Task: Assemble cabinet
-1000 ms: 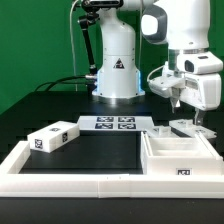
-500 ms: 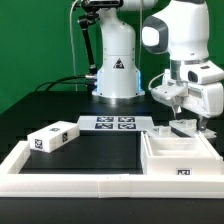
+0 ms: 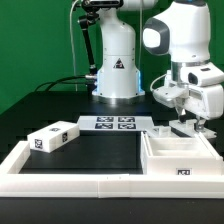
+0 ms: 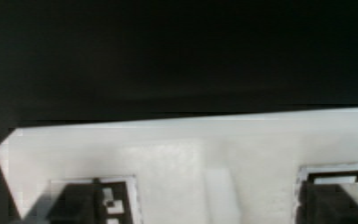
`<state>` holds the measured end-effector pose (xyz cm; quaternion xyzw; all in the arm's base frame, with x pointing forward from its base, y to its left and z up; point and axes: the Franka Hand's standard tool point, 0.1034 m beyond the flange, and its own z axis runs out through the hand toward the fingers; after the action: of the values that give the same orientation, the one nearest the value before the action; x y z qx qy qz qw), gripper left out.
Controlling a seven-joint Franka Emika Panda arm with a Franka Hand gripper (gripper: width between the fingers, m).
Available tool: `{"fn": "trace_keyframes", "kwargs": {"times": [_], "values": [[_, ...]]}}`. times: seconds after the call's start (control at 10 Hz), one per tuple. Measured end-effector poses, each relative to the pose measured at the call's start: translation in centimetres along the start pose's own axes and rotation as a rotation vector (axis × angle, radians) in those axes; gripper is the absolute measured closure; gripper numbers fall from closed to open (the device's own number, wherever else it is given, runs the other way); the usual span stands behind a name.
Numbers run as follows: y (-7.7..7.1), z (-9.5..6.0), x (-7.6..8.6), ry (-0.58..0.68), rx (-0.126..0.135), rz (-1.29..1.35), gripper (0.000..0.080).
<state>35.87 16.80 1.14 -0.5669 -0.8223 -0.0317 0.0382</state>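
Note:
The white cabinet body (image 3: 180, 160), a box with inner compartments and a tag on its front, lies at the exterior view's right front. A white tagged block (image 3: 52, 137) lies at the left. A smaller white cabinet part (image 3: 182, 127) lies just behind the body. My gripper (image 3: 190, 119) hangs right over that part. In the wrist view the dark fingers (image 4: 91, 200) stand wide apart with the white part (image 4: 194, 150) filling the space beneath and between them. The gripper (image 4: 211, 205) is open and holds nothing.
The marker board (image 3: 115, 124) lies flat in front of the robot's base (image 3: 117, 75). A long low white border frame (image 3: 70, 183) runs along the table's front and left side. The black table surface (image 3: 100, 150) shows between the block and the body.
The arm has come down and shifted slightly, bringing the gripper closer over the small white part. The parts on the table have not moved.

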Motion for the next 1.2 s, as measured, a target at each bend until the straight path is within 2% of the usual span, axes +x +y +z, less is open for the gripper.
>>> {"fn": "trace_keyframes", "kwargs": {"times": [0.2,0.3,0.4,0.7,0.8,0.9,1.2], "values": [[-0.2,0.1,-0.2,0.000,0.004,0.006,0.0565],[-0.2,0.1,-0.3,0.000,0.004,0.009,0.0565],[-0.2,0.1,-0.3,0.001,0.003,0.011,0.0733],[-0.2,0.1,-0.4,0.000,0.003,0.017,0.0732],[-0.2,-0.3,-1.0,-0.009,0.007,0.068,0.0732],[0.0,-1.1,-1.9,-0.025,0.007,0.124,0.0732],[1.1,-4.0,-4.0,-0.067,-0.016,0.224,0.0731]]}}
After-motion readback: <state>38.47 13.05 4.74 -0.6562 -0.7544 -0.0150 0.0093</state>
